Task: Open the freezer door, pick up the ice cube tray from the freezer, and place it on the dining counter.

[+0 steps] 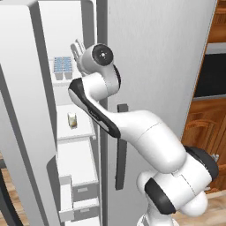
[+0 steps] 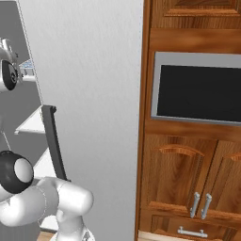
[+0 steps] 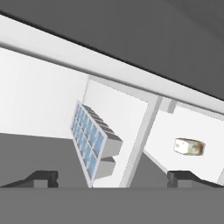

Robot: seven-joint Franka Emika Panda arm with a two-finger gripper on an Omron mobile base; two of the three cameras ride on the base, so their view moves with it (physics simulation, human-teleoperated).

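The freezer door (image 1: 22, 114) stands swung open at the left, showing its silver edge and inner side. Inside the white freezer (image 1: 75, 145), the ice cube tray (image 1: 62, 65) with light blue cells rests on an upper shelf. In the hand view the ice cube tray (image 3: 89, 140) lies just ahead of the tips. My gripper (image 1: 77, 47) is raised in the freezer opening, just right of and above the tray, apart from it. The gripper (image 3: 113, 181) is open and holds nothing, its dark fingertips (image 3: 41, 178) spread wide.
A small yellowish jar (image 1: 72, 120) stands on the shelf below the tray. Grey-fronted drawers (image 1: 84, 192) fill the freezer's bottom. The wider plain silver door (image 1: 154, 66) with its dark handle (image 1: 120, 145) is shut on the right. Wooden cabinets (image 2: 188, 179) and a black built-in oven (image 2: 197, 87) stand further right.
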